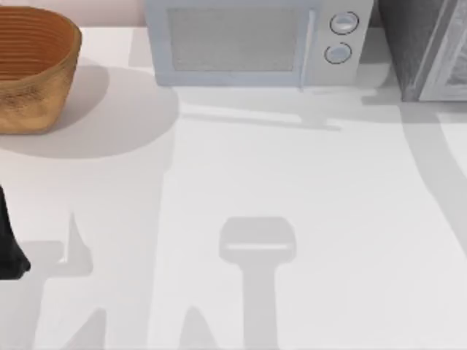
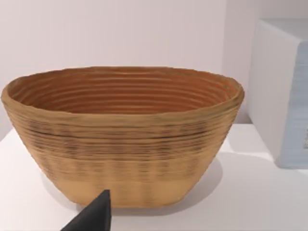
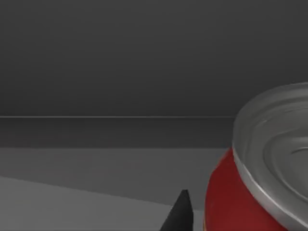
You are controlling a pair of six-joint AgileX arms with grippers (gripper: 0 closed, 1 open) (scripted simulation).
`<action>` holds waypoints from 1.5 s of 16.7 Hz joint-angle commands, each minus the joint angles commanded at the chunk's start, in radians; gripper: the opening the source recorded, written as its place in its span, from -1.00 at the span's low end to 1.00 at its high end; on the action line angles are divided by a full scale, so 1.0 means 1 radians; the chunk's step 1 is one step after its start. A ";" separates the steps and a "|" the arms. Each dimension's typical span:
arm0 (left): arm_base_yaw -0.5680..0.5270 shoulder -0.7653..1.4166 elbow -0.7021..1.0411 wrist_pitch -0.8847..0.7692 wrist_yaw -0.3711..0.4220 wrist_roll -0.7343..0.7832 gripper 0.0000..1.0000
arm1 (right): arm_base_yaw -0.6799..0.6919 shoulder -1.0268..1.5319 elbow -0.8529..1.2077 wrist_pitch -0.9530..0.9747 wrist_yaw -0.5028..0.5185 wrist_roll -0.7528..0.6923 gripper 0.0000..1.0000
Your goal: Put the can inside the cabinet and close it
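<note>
You're looking straight at the woven brown basket (image 2: 122, 137) sitting upright on the white counter (image 2: 250, 192). The white microwave's side (image 2: 284, 96) is just beside it, not touching. One dark fingertip (image 2: 94, 216) pokes in near the basket's base.

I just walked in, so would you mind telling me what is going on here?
The right arm's camera sits close to a red can against dark grey surfaces, possibly the cabinet's inside. The cabinet stands at the table's far right, beside the microwave. The left arm waits at the left edge, facing the basket.
</note>
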 joint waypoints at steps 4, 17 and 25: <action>0.000 0.000 0.000 0.000 0.000 0.000 1.00 | 0.011 0.076 0.101 -0.024 0.011 0.001 -1.00; 0.000 0.000 0.000 0.000 0.000 0.000 1.00 | -0.021 0.358 0.464 -0.121 -0.012 0.002 -1.00; 0.000 0.000 0.000 0.000 0.000 0.000 1.00 | -0.065 0.753 1.015 -0.256 -0.052 0.001 -1.00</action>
